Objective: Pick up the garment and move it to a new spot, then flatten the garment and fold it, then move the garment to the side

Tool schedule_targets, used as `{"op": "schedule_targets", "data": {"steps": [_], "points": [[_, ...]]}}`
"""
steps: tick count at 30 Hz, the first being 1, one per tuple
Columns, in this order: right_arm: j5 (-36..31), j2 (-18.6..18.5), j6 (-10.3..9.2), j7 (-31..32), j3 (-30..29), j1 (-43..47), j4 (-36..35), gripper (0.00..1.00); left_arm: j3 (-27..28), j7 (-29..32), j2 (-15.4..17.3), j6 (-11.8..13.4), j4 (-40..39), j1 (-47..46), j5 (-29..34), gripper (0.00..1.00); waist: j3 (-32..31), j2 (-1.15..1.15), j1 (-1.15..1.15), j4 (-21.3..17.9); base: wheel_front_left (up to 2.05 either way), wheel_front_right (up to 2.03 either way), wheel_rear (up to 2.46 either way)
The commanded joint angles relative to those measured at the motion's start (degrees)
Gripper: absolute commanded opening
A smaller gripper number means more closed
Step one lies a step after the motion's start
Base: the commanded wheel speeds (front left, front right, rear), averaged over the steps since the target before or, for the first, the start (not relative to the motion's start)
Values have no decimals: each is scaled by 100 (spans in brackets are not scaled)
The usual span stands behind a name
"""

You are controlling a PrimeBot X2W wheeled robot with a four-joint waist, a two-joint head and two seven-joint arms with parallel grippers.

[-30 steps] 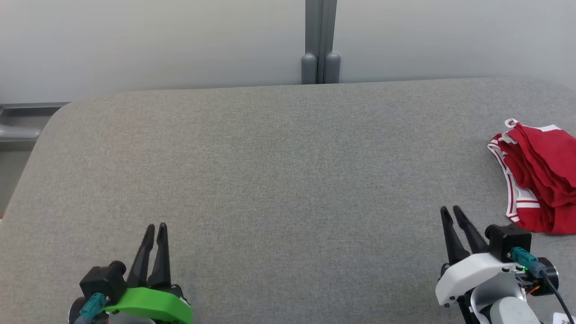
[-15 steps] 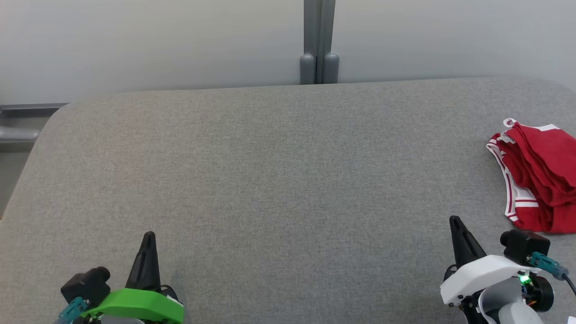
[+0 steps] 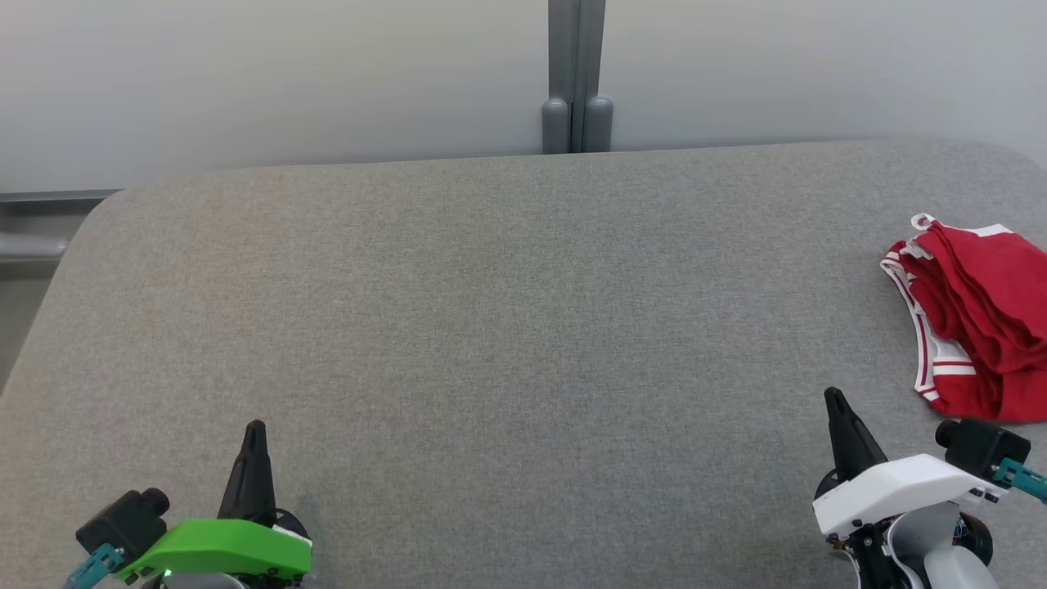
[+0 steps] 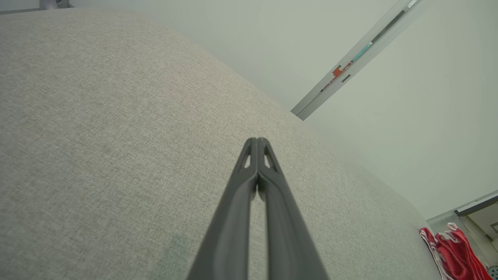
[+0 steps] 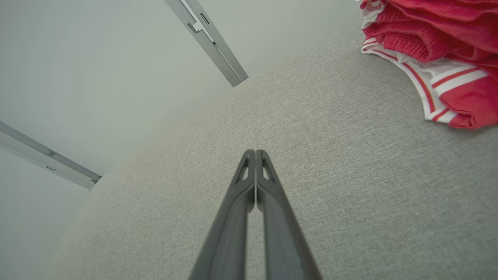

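Garment (image 3: 986, 315) lies folded on grey fabric tabletop (image 3: 491, 327), pale wall (image 3: 245, 74) behind.

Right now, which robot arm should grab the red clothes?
The right one. The right gripper sits near the folded red garment on the right side of the grey table. The left gripper is far across it, so it would likely need a much longer reach. Both are shut and empty.
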Motion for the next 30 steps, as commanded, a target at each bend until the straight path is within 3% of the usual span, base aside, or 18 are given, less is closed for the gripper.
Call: {"op": "schedule_targets", "data": {"steps": [1, 30], "points": [[235, -28, -2, 21, -26, -156, -86, 0, 51, 48, 14, -5, -92, -187, -195, 0, 0, 0, 0, -3, 0, 0, 0], [2438, -33, -4, 317, -157, -271, -60, 0, 298, 596, 12, -10, -191, -313, -2081, 0, -6, 0, 0, -61, 0, 0, 0]]}}
